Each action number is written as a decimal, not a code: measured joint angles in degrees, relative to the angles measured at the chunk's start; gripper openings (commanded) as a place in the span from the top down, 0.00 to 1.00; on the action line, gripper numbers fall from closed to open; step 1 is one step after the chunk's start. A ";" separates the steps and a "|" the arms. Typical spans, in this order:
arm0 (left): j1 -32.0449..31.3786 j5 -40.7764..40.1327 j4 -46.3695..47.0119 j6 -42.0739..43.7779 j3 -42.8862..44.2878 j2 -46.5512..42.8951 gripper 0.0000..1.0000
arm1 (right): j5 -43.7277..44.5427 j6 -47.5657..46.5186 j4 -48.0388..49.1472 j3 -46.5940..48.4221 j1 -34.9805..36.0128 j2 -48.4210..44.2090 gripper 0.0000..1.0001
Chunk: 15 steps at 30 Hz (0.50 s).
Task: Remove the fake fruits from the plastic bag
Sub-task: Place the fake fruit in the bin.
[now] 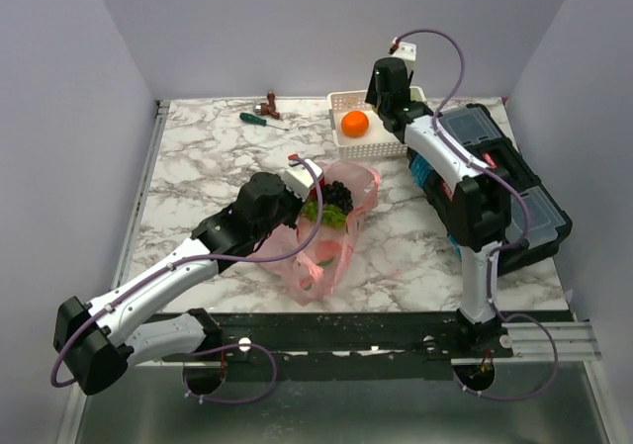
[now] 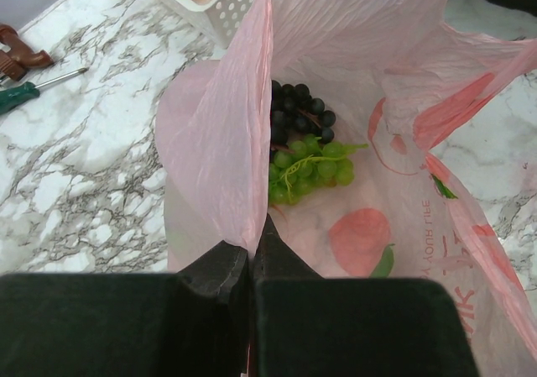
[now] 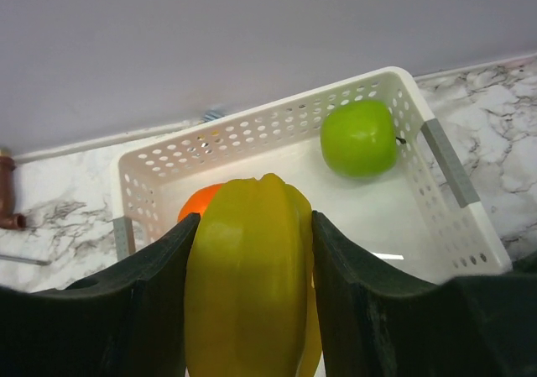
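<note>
Left gripper (image 2: 252,255): clenched on a fold of the thin, translucent pink plastic bag (image 2: 218,142), pinching its rim.
Bag: spreads ahead of the left fingers with its mouth gaping, resting on the marble table (image 2: 92,175).
Inside bag: a dark grape bunch (image 2: 298,112) and a green grape bunch (image 2: 315,169) lie touching, ahead of the left fingertips, the dark one farther.
Right gripper (image 3: 253,222): grasping a glossy yellow ridged fruit (image 3: 252,285) between both fingers.
White perforated plastic basket (image 3: 277,129): ahead of and below the right gripper.
In basket: a round orange (image 3: 200,202) just behind the held fruit; a green apple (image 3: 359,138) ahead to the right.
</note>
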 measured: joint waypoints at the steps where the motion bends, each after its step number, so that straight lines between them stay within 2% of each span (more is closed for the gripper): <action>1: 0.00 0.02 0.00 -0.04 0.04 0.07 1.00 | -0.04 -0.22 -0.04 1.57 -0.28 2.05 0.99; 9: -0.04 0.24 0.00 -0.11 0.09 0.39 1.00 | 0.02 -2.16 -1.88 16.85 -1.46 18.14 0.99; 15: -0.07 0.59 0.00 -0.13 0.13 0.46 1.00 | 0.79 -3.67 -3.02 20.63 -1.79 23.47 0.95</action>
